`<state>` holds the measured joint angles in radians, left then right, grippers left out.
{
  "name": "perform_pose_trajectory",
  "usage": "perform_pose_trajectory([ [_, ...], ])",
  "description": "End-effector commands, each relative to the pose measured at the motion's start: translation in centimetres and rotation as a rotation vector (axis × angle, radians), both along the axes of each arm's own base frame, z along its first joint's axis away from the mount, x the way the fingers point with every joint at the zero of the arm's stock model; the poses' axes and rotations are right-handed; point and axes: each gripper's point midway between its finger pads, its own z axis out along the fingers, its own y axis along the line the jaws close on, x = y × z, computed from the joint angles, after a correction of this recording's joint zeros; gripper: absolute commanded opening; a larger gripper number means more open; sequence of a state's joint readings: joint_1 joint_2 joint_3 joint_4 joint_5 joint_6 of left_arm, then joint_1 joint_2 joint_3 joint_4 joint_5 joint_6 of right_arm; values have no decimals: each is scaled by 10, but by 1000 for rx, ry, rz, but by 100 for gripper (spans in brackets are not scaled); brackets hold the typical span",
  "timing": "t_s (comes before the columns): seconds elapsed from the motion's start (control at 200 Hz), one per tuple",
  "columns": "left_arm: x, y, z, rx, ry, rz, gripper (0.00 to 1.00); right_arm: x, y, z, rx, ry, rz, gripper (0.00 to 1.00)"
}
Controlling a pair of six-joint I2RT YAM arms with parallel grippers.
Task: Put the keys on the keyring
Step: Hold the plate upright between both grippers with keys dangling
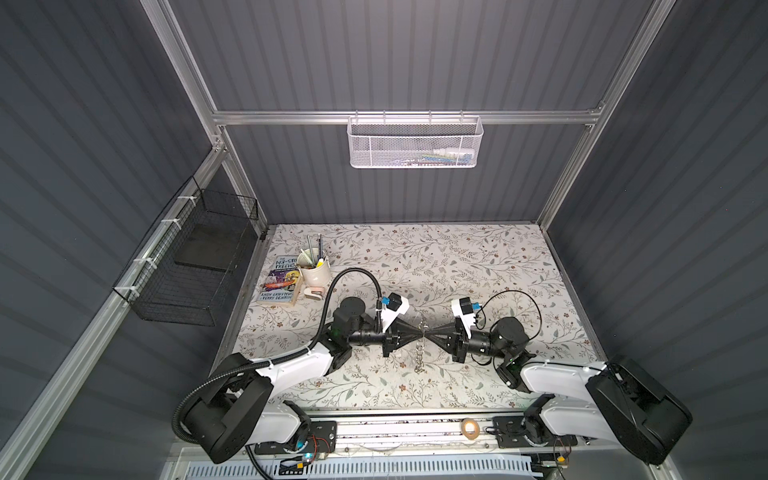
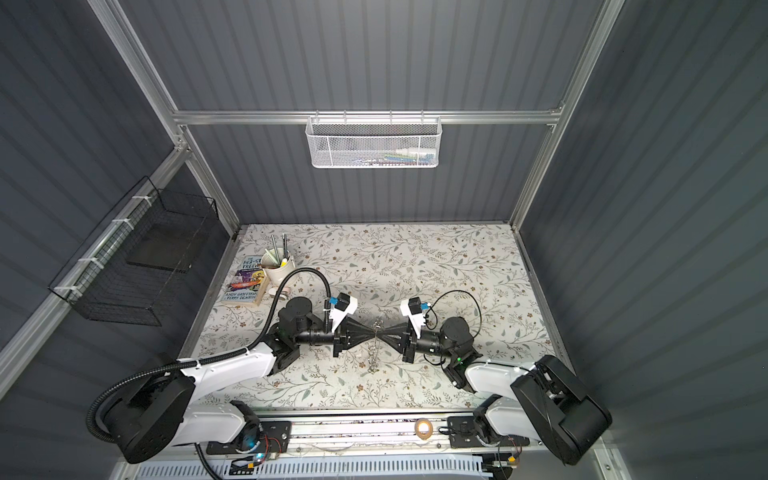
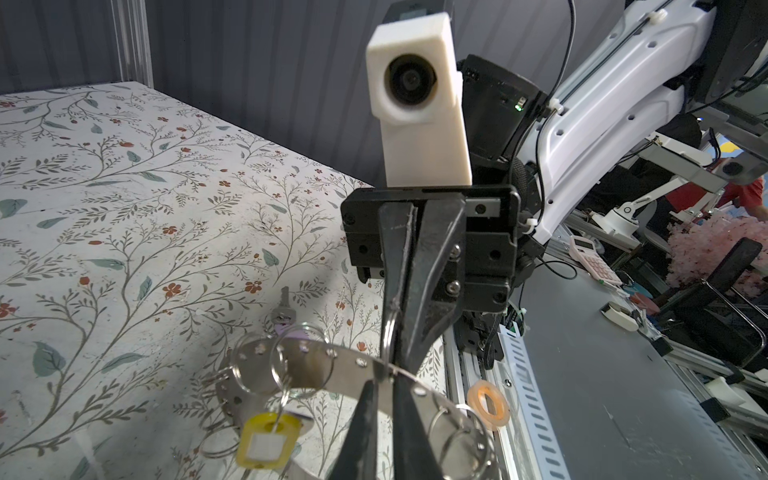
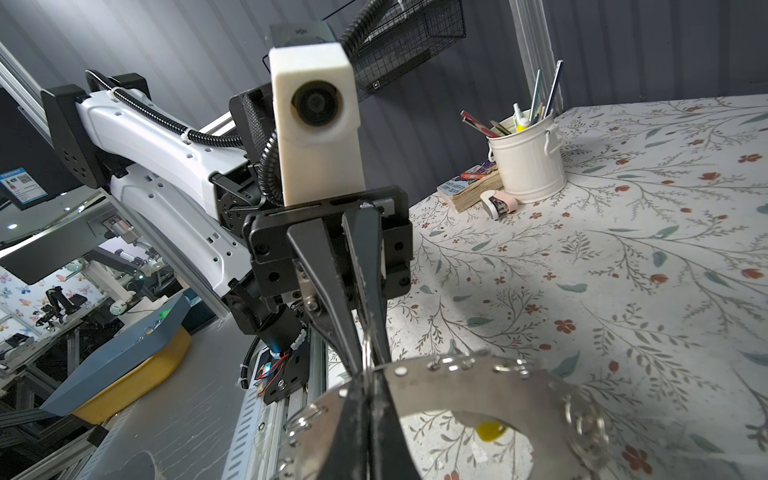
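The keyring point(image 3: 340, 368) is held up on its edge over the worktop point(image 1: 415, 257), well away from the white pencil pot point(image 4: 525, 162) and nearer the robot. 2 claws meet at 1 spot on its rim. The left claw point(image 4: 365, 353), on the pot's side, is closing there, and the right claw point(image 3: 399, 353), on the side away from the pot, squeezes the same spot. A small wire loop point(image 3: 388, 336) stands between them, so I cannot tell if they nip the loop or only the flat metal. The key with the yellow tag point(image 3: 266, 442) hangs from a loop on the ring. The key with the lilac tag point(image 3: 285, 301) shows just beside the rim; I cannot tell if it is hooked on. The rim is thin, so I think the ring could slip or twist if 1 claw lets go. If the claws pull apart, the loop could bend.
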<state>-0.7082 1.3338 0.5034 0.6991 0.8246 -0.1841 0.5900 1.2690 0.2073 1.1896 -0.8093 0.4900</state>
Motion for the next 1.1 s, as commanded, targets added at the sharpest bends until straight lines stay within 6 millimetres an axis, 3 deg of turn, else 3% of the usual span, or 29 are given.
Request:
perform_pose_trajectory([
  [0.0, -3, -5, 12, -36, -46, -32, 10, -3, 1, 8, 22, -34, 25, 0],
  [0.215, -5, -2, 21, -68, -71, -27, 10, -3, 2, 7, 17, -27, 28, 0],
  [0.61, -5, -6, 13, -36, -46, -44, 0, -3, 2, 7, 14, -23, 30, 0],
  [1.096, 4, -5, 7, -7, -58, 14, 0, -2, 3, 5, 4, -16, 28, 0],
])
